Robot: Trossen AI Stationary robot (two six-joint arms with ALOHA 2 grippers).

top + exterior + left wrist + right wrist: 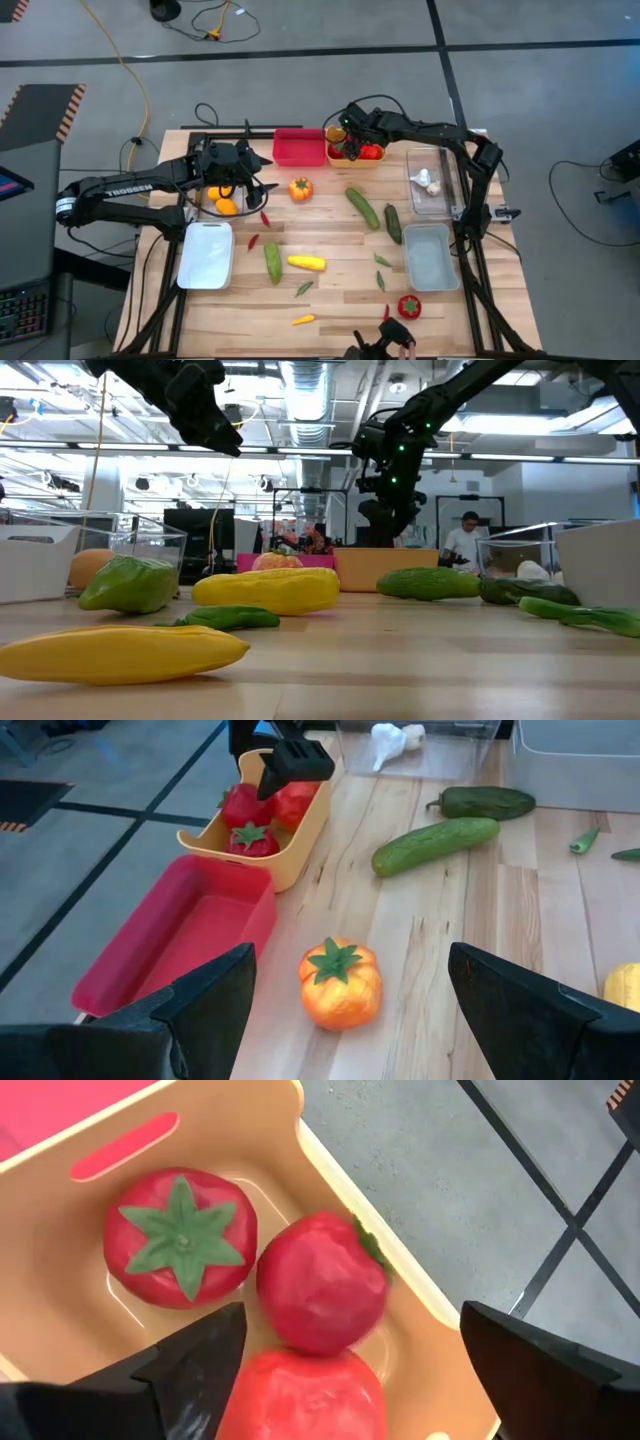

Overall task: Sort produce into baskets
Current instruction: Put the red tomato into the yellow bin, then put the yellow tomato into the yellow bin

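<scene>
My left gripper (pixel 264 178) is open and empty above the table, just left of an orange tomato (pixel 340 985) that rests on the wood. My right gripper (pixel 352 1312) is open over the orange-yellow bin (pixel 352 158), which holds three red tomatoes (pixel 320 1280). In the left wrist view its fingers (pixel 295 765) hang over the bin. I cannot tell whether they touch the nearest tomato (pixel 310 1395). The empty red bin (pixel 299 147) stands left of the orange-yellow bin.
A clear tub (pixel 222 200) with orange pieces and a white tray (pixel 206 254) stand at the left. A clear tub with garlic (pixel 428 182) and a grey tray (pixel 431 256) stand at the right. Cucumbers (pixel 362 208), a yellow piece (pixel 306 263), chilies and a red piece (pixel 409 306) lie between.
</scene>
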